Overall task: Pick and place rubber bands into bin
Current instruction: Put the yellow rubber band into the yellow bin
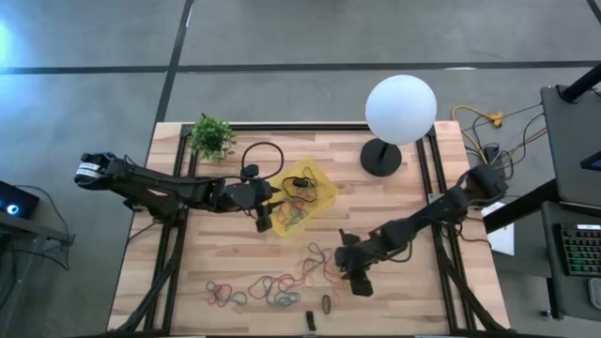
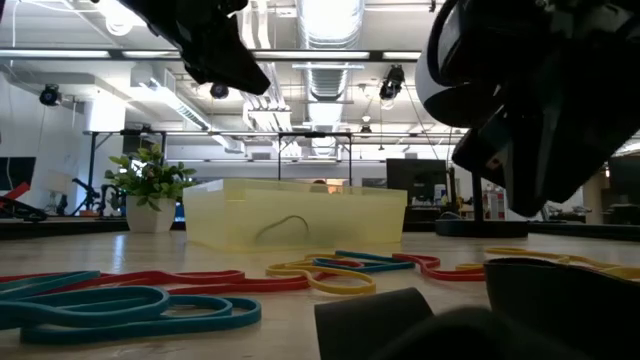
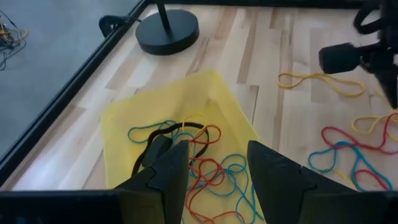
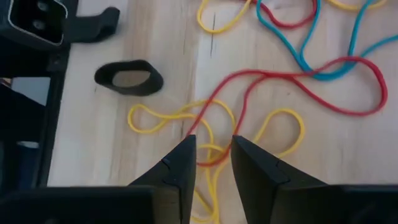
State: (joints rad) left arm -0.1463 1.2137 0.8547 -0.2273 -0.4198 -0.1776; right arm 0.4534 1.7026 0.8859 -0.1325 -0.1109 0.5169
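Bin point(image 1: 317, 184): under left gripper point(image 3: 214, 163), fingers apart, nothing held, bands inside.
Right gripper point(image 4: 212, 154): fingers narrowly apart over yellow+red rubber bands point(image 4: 214, 127) on table. Risk: tangled loops, grabs two or drags neighbours.

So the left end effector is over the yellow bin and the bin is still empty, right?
Not empty. The left wrist view shows the left end effector over the bin, but several rubber bands already lie in it, red, blue, yellow and black.
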